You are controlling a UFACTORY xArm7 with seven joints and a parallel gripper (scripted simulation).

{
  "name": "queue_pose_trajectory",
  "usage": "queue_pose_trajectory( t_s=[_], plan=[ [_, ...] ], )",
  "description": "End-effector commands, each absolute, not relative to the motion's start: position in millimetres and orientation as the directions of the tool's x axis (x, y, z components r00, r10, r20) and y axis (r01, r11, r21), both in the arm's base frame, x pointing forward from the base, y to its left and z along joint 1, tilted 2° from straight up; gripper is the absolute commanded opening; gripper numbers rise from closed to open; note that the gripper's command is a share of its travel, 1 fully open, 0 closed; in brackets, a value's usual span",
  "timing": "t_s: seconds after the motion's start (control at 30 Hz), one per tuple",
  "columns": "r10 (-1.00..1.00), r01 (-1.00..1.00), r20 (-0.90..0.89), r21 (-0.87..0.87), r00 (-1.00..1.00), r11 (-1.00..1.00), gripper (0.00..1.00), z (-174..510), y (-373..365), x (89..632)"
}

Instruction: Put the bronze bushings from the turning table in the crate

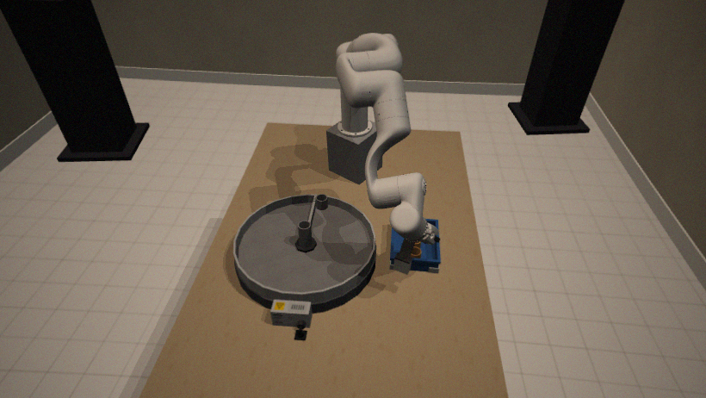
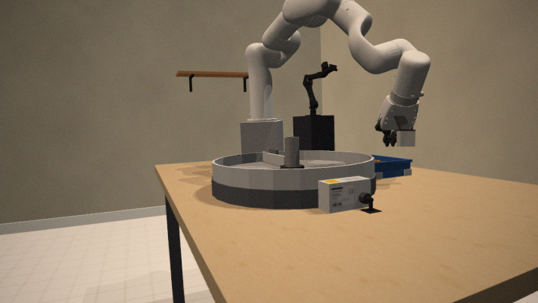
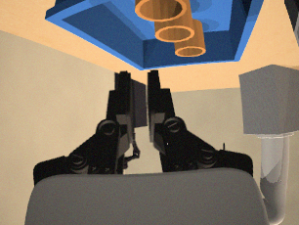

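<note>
Three bronze bushings point(image 1: 416, 255) point(image 3: 172, 22) show as orange tubes, close together inside the blue crate point(image 1: 437, 251) point(image 2: 393, 167) point(image 3: 105, 38). An orange edge also shows over the crate's rim in the exterior view. My gripper point(image 2: 390, 144) point(image 3: 139, 86) is shut to a narrow gap with nothing between the fingertips. It hangs above the crate, clear of its rim. In the top view the wrist hides the fingertips. A dark grey steel bushing point(image 1: 322, 203) point(image 2: 272, 151) stands on the turning table point(image 1: 271, 266) point(image 2: 263, 178), near its back wall beside the thin bar.
A grey centre post point(image 1: 305, 236) point(image 2: 291, 151) rises from the turning table, which has a raised wall. A grey box point(image 1: 291, 313) point(image 2: 342, 195) with a small black stand point(image 1: 300, 333) point(image 2: 371, 209) is at its front. A second, black arm point(image 2: 310, 88) stands behind.
</note>
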State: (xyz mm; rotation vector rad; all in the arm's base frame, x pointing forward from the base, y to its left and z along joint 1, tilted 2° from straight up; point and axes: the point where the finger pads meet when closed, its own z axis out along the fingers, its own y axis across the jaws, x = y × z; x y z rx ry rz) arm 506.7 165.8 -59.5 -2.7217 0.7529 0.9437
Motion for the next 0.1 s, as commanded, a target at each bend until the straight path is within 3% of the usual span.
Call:
queue_pose_trajectory(
  t_s=[0.0, 0.07],
  plan=[
    [-0.407, -0.511, -0.615, 0.008, 0.676, -0.859, 0.12, -48.5, 166.1, 507.3],
    [-0.407, -0.511, -0.615, 0.008, 0.676, -0.859, 0.12, -48.5, 166.1, 507.3]
  ],
)
